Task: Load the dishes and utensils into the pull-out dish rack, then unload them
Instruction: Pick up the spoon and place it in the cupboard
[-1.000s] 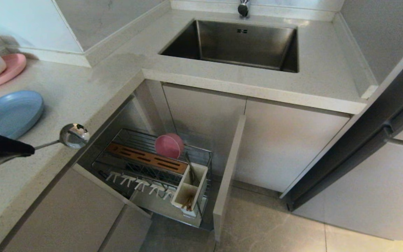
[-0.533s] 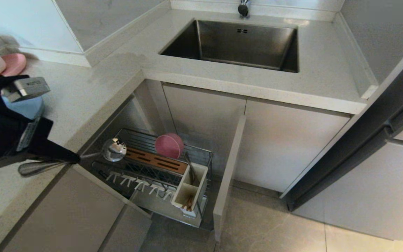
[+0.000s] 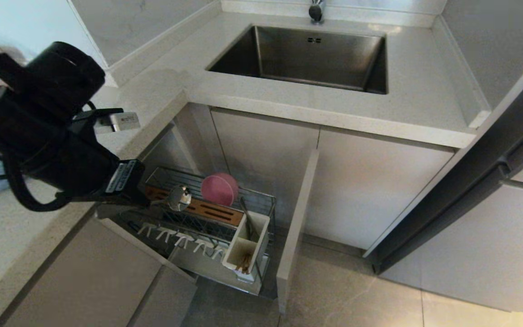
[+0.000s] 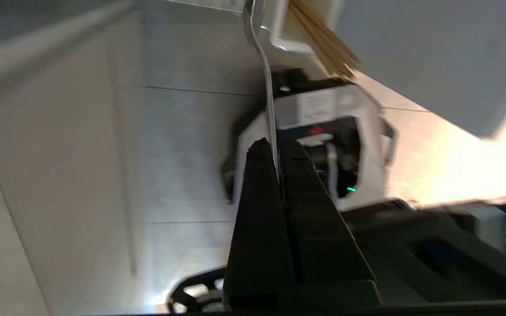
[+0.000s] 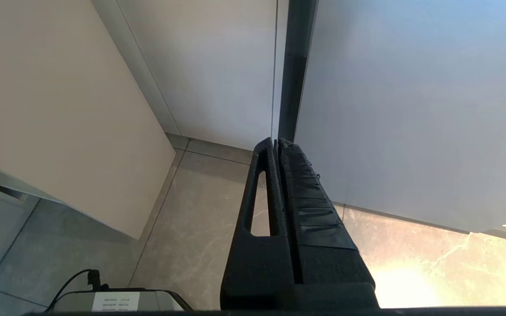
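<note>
Loading step: left gripper (image 3: pixel 145 203) clamped on metal spoon (image 3: pixel 179 198), held above the pull-out dish rack (image 3: pixel 261 200). Next judged: carry spoon on to the white utensil box (image 3: pixel 261 231) beyond the gripper, drop in. Pink bowl (image 3: pixel 219 189) just past the spoon, could get clipped. Right gripper (image 5: pixel 276 142) closed, parked.

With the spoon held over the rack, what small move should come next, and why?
Probably carry it on toward the white utensil box and tip it in. The left gripper is shut on the spoon, whose bowl hangs above the rack's wooden strip, short of the box. The pink bowl already sits in the rack.
</note>
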